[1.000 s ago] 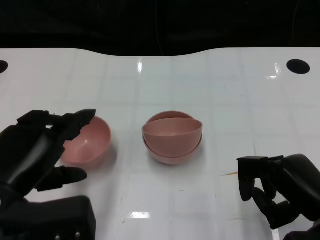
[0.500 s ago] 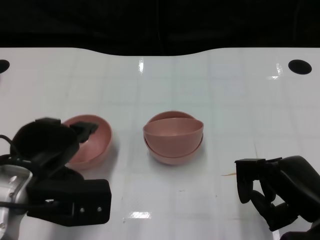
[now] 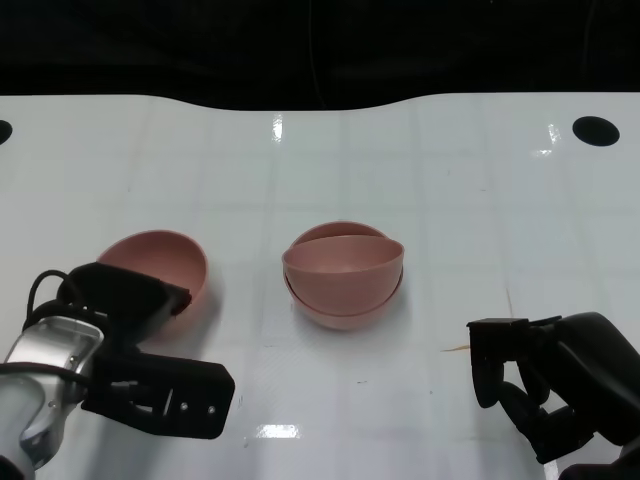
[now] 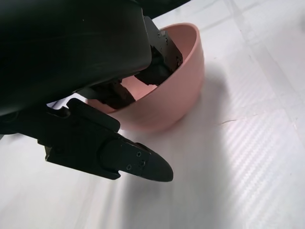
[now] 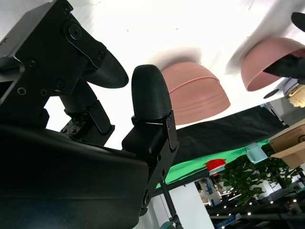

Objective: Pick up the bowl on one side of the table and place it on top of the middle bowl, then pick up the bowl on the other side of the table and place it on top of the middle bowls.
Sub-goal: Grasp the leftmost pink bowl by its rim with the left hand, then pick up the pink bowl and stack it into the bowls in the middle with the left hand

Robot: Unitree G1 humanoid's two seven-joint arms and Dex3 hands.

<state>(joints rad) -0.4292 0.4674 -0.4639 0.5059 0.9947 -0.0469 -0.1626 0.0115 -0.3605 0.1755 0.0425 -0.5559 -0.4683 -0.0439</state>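
Note:
The pink left bowl [image 3: 158, 262] is open side up, its inside showing to the head camera. My left hand [image 3: 118, 300] is open around its near rim. In the left wrist view, fingers [image 4: 159, 67] reach inside the bowl [image 4: 178, 95] and the thumb [image 4: 133, 160] lies outside, below its wall. Two pink bowls sit nested as the middle stack [image 3: 344, 276], the upper one tilted. My right hand [image 3: 550, 385] rests at the table's front right, holding nothing, its fingers loosely bent and apart. The right wrist view shows the stack [image 5: 195, 93] and the left bowl [image 5: 267, 62].
The white table [image 3: 450, 200] has a round black hole at the back right [image 3: 596, 131] and another at the far left edge [image 3: 3, 130]. A thin tan sliver [image 3: 460, 348] lies by my right hand. Darkness lies past the table's far edge.
My left hand turned and came down around the left bowl's rim. The bowl stayed open side up. The right hand stayed put.

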